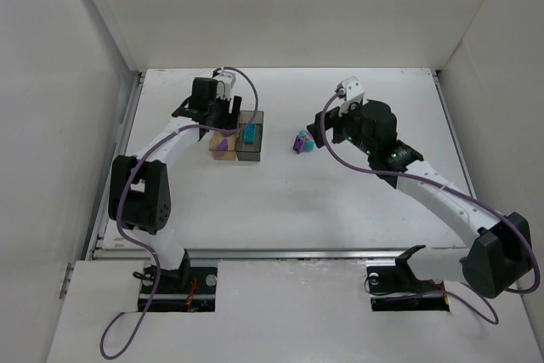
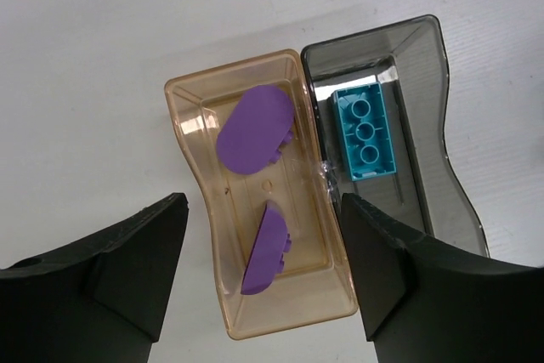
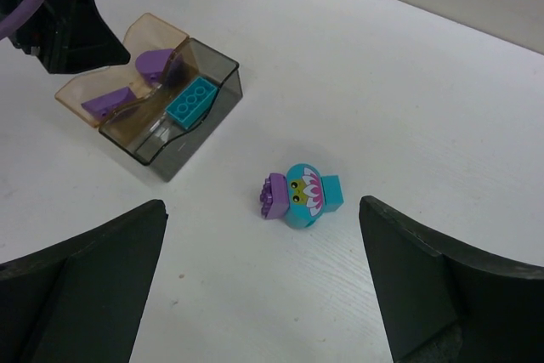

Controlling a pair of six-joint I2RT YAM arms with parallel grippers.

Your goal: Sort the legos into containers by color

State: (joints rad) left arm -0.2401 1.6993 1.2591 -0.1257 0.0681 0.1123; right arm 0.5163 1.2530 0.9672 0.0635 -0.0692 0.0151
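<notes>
The amber container [image 2: 204, 108] holds two purple legos [image 2: 253, 129], [image 2: 268, 248]. The joined dark grey container [image 2: 425, 108] holds a teal brick [image 2: 365, 133]. My left gripper [image 2: 263, 278] is open and empty, its jaws straddling the amber box from above. Both boxes show in the top view [image 1: 238, 138] and the right wrist view [image 3: 149, 99]. A small purple brick [image 3: 274, 195], a round teal piece with a printed face [image 3: 302, 195] and a teal brick [image 3: 331, 193] lie together on the table [image 1: 303, 142]. My right gripper [image 3: 263, 286] is open and empty, well above the table and some way off from them.
White walls enclose the white table [image 1: 357, 201] on the left, back and right. The left arm's black gripper [image 3: 59, 14] shows over the boxes in the right wrist view.
</notes>
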